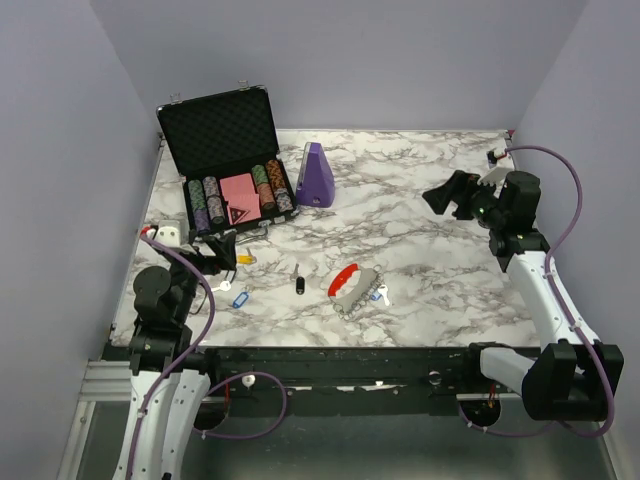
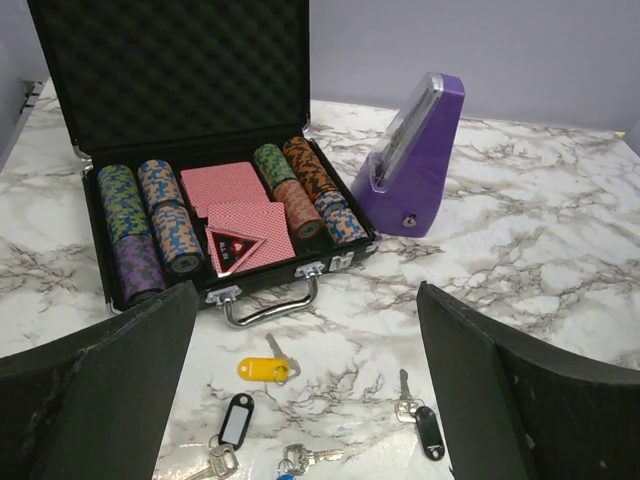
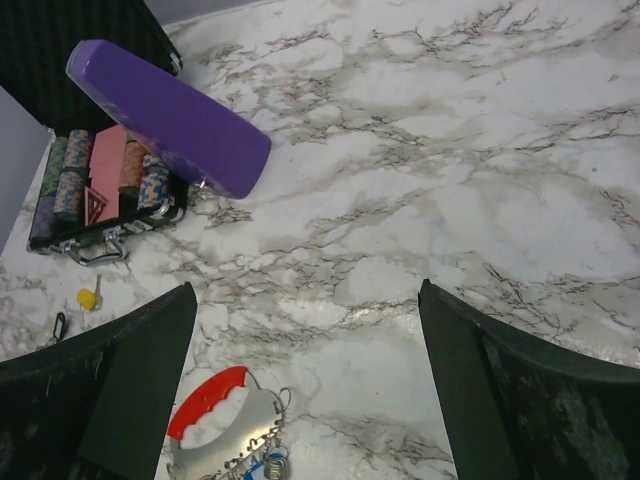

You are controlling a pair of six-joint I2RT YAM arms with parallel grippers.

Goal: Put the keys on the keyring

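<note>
Near the front edge of the marble table (image 1: 420, 250), the keyring (image 1: 351, 283) lies flat, with its red plastic arc on the far side and its silvery chain part nearer the arms. One blue-tagged key (image 1: 380, 293) rests just beside the chain; whether it is threaded on cannot be told. To the left of the ring the other keys lie loose and apart from one another: a slim black key (image 1: 298, 283), a second blue-tagged key (image 1: 240, 298) and a yellow-tagged key (image 1: 245, 258). The yellow-tagged key is nearest the handle of the open poker-chip case (image 1: 225, 190).

Left gripper (image 1: 222, 252): jaws spread wide and holding nothing, raised well above the scattered keys, presumably so placed because a key must be picked first.

Right gripper (image 1: 452, 195): jaws likewise spread and empty, raised well back on the right. Its wrist camera looks down toward the ring, a stance that would suit steadying the ring.

Purple wedge (image 1: 317, 175): stands beside the case and plays no part in the task.
</note>
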